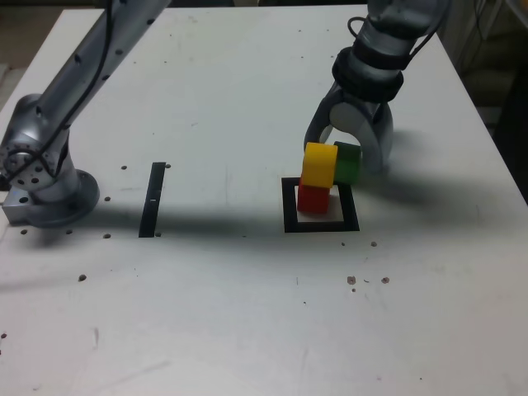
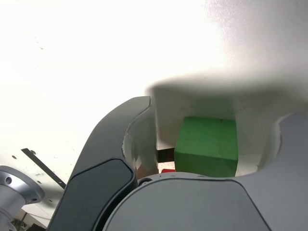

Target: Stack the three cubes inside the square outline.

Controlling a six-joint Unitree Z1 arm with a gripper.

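The red cube [image 1: 312, 199] sits inside the square outline [image 1: 289, 216] of black tape. On top of it rests the yellow cube [image 1: 319, 165], slightly tilted. The green cube [image 1: 349, 164] stands just behind the outline's far right corner, touching or nearly touching the yellow cube. My gripper [image 1: 347, 153] reaches down from the back, one finger on each side of the green cube. In the wrist view the green cube [image 2: 207, 144] lies between the dark fingers [image 2: 120, 144] with a gap on each side, so the gripper [image 2: 211, 139] is open around it. A sliver of red cube [image 2: 167, 170] shows beside it.
A straight black tape strip [image 1: 153, 199] lies on the white table at the exterior view's left of the outline. The arm's metal base [image 1: 45, 186] stands at the far left edge. Small dark holes dot the table [image 1: 247, 313].
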